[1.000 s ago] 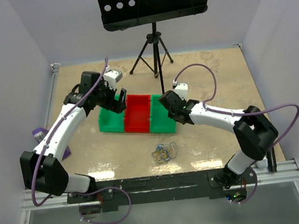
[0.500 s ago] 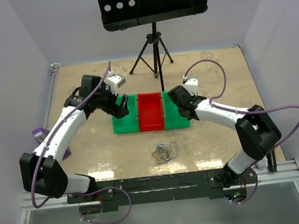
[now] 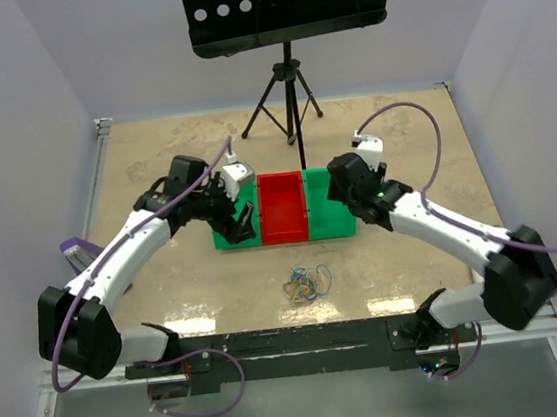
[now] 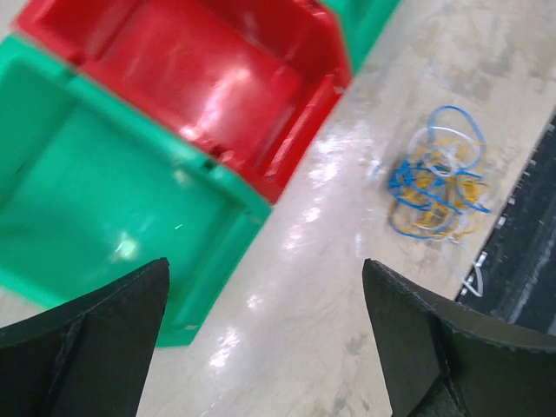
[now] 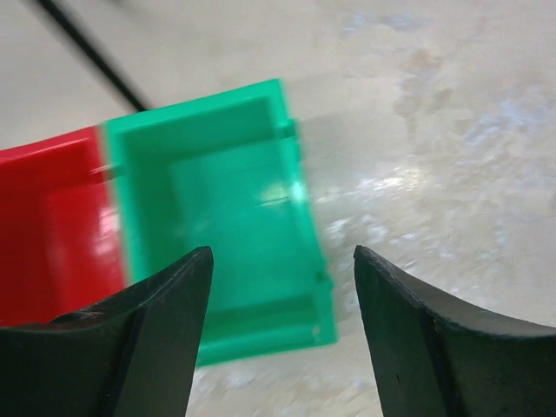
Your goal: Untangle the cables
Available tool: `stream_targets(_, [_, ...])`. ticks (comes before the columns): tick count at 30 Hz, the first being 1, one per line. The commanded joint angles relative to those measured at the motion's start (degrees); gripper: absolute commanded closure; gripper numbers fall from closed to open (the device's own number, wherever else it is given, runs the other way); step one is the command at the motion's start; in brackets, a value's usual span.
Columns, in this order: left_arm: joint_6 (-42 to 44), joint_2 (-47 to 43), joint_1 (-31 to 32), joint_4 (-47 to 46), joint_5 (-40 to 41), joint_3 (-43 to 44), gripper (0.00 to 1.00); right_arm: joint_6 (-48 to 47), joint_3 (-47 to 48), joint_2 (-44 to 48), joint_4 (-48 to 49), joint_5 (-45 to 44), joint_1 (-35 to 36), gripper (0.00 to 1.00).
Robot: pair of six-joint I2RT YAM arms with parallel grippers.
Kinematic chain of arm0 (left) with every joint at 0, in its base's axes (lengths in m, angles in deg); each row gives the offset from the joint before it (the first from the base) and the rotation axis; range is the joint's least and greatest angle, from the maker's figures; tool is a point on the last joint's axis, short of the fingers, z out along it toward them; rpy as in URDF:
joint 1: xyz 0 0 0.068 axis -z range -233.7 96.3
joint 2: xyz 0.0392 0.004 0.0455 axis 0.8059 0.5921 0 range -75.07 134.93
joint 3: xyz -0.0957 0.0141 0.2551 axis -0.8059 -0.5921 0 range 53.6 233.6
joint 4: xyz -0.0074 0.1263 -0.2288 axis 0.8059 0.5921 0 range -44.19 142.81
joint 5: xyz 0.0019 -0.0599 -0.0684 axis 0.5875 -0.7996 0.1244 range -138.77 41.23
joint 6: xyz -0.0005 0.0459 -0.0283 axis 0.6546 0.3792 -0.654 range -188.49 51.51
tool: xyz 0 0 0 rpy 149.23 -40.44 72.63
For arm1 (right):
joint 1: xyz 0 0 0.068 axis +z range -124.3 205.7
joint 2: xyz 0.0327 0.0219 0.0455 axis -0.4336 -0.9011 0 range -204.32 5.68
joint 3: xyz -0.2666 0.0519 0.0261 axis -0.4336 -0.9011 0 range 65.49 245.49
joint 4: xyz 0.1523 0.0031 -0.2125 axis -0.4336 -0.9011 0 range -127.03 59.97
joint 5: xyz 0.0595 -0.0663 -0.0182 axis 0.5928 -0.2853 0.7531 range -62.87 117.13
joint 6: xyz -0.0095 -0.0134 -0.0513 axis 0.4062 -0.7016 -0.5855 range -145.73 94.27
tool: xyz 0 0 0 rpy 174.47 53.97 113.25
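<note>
Cables (image 4: 434, 187), seemingly light floppy loops knotted near the red bin (image 3: 282, 208), probably want a pinch on one outer strand; my left gripper (image 4: 265, 287) and right gripper (image 5: 282, 261) gape empty.

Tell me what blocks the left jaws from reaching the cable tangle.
Nothing visible does. Only bare tabletop lies between the open left jaws and the cables. The green bin and red bin sit to the far side, off that path.

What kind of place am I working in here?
Likely a robot lab test cell: plain walls enclose the table, a perforated black panel stands on a tripod behind, and plastic bins sit on it.
</note>
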Motion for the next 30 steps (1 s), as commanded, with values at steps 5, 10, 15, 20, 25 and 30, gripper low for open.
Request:
stream_targets(5, [6.82,0.84,15.67,1.7,-8.15,-0.55,0.09,11.27,-7.13,15.77,-4.54,11.53,13.41,0.36])
stream_targets(10, [15.25,4.9,23.32,6.98,-6.84,-1.16,0.0,16.28,-15.13,18.68,-2.87,18.75,17.28,0.37])
stream_targets(15, [24.31,4.46,23.68,7.6,-7.01,-4.58,0.0,20.5,-20.24,17.1,-0.42,20.95,20.8,0.37])
stream_targets(20, [28.8,4.55,23.77,8.74,-9.46,-5.03,0.0,20.86,-22.7,14.38,3.1,21.92,20.98,0.4])
stream_targets(25, [32.49,2.01,27.01,2.52,-6.24,-9.94,0.0,21.82,-25.16,12.18,6.26,21.92,20.98,0.49])
stream_targets(30, [36.26,3.14,28.43,-3.47,-1.92,-15.48,0.07,22.97,-25.87,11.65,7.24,21.49,20.98,0.59])
